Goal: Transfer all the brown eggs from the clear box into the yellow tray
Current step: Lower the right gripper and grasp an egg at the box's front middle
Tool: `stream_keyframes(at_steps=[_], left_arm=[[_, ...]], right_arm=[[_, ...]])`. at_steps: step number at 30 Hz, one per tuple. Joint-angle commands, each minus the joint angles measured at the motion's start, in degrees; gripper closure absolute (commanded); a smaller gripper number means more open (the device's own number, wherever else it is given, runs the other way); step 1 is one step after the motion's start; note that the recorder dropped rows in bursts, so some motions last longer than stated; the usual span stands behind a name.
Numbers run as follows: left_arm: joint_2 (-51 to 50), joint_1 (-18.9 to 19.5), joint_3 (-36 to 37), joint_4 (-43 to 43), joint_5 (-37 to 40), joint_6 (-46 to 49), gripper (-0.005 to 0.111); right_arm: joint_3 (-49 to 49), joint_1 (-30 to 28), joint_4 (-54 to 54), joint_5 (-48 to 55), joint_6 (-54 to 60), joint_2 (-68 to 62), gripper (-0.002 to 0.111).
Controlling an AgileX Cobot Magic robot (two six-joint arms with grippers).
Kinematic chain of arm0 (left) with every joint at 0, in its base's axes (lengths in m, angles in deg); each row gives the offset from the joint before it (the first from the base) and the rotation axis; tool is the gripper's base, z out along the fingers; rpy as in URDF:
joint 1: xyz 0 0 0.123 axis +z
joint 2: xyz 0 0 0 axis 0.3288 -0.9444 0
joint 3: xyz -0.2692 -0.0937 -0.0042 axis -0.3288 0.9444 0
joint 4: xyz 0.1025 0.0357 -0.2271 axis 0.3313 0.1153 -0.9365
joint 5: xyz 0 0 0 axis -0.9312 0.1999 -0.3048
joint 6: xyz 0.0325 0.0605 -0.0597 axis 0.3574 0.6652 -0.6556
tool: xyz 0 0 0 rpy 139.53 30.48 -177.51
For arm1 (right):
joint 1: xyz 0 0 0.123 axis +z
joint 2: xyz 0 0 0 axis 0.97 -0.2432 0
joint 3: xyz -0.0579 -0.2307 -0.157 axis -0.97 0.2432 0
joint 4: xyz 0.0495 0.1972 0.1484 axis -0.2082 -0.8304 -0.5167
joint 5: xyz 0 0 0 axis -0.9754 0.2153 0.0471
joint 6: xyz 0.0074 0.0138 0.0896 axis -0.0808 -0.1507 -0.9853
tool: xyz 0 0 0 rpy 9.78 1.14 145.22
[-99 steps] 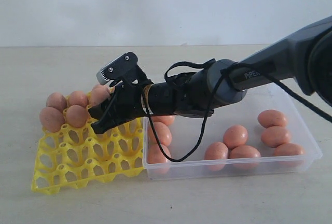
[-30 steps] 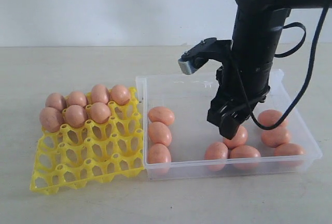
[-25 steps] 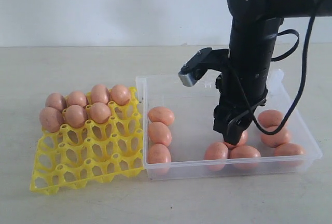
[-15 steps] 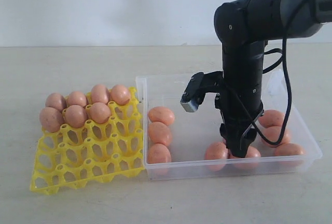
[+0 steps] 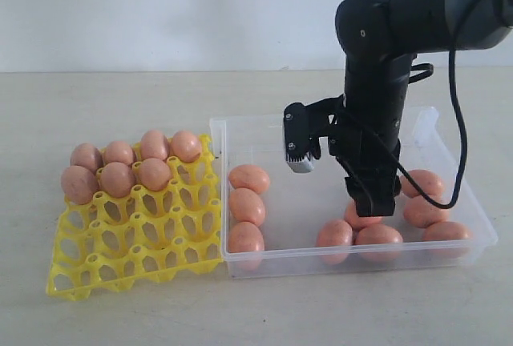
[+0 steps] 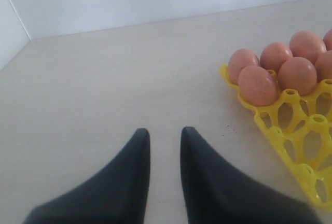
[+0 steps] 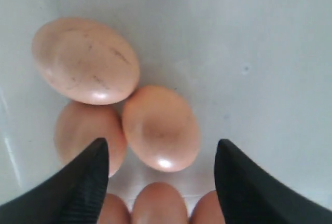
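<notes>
Pinkish-brown eggs (image 5: pixel 249 178), yellow tray (image 5: pixel 136 259), clear box (image 5: pixel 288 260)

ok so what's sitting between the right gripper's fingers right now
In the right wrist view, one brown egg lies between the fingers of the open right gripper, touching neither; other eggs crowd around it.

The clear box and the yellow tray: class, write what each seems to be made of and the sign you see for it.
The clear box looks like thin, glossy see-through plastic: the eggs show through its front wall. The yellow tray looks like moulded plastic, opaque and slightly shiny: one even colour, open lattice cups. How stiff either is cannot be told.
</notes>
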Motion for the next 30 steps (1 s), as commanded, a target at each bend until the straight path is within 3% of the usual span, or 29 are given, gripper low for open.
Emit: stream_keyframes(at_steps=[1,22,26,30], left_arm=[[0.1,-0.3,0.2,-0.1,-0.4,-0.1,0.085],[0.1,-0.3,0.2,-0.1,-0.4,-0.1,0.085],[0.1,-0.3,0.2,-0.1,-0.4,-0.1,0.085],[0.1,-0.3,0.2,-0.1,-0.4,-0.1,0.085]], right_arm=[[-0.5,-0.1,-0.1,-2.9,9.9,-1.0,0.050],[-0.3,-1.3,0.1,-2.5,10.1,-7.0,0.051],[-0.3,-1.4,0.1,-3.5,9.2,-7.7,0.072],[-0.3,-1.4,0.1,-4.3,5.7,-7.7,0.108]])
